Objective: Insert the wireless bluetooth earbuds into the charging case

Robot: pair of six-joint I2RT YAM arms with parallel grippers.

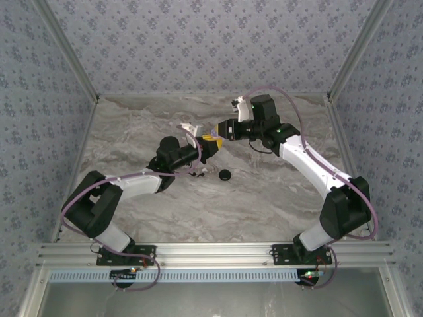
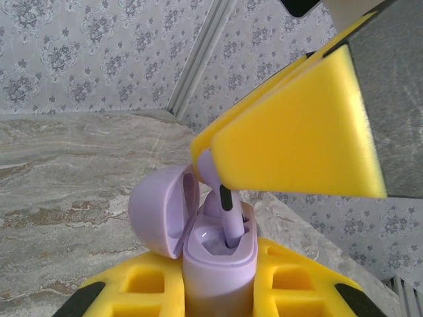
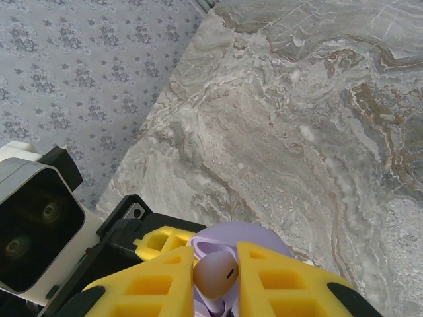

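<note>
The lilac charging case (image 2: 218, 264) stands upright with its lid (image 2: 158, 211) swung open to the left. My left gripper (image 2: 218, 287) is shut on the case body, one yellow finger on each side. One lilac earbud (image 3: 215, 274) is pinched at its head between the yellow pads of my right gripper (image 3: 215, 281), which is shut on it from above. The earbud's stem (image 2: 232, 228) points down, and its tip is inside the case's right slot. In the top view both grippers meet above the table's middle, left gripper (image 1: 205, 143) below right gripper (image 1: 215, 135).
A black round disc (image 1: 225, 175) lies on the marble table (image 1: 277, 191) just in front of the grippers, with small dark bits (image 1: 197, 175) to its left. A white wrist camera sits behind the left gripper. Patterned walls close in the back and both sides.
</note>
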